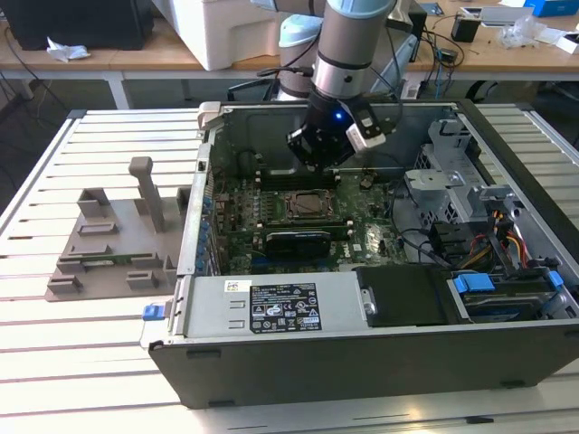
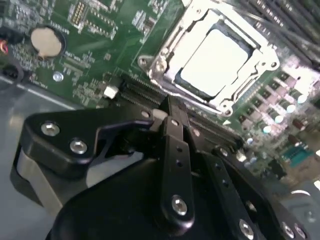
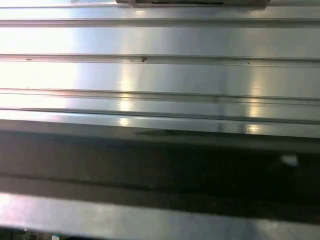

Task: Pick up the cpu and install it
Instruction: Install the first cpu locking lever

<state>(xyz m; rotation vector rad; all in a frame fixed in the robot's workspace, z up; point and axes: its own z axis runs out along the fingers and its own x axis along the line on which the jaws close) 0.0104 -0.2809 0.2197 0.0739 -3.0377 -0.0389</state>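
Exterior view looks down across the open case (image 1: 362,334); second wrist view hovers close over its motherboard (image 2: 100,75), seemingly.

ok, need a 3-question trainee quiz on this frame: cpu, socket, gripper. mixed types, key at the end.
1. True or false: the cpu lies in the motherboard socket.
2. In the exterior view, the gripper hangs over: A) the grey holder tray B) the motherboard inside the computer case C) the drive bays.
3. On which side of the case does the tray sit in the exterior view?

Key: 1 true; 2 B; 3 the exterior view's left.
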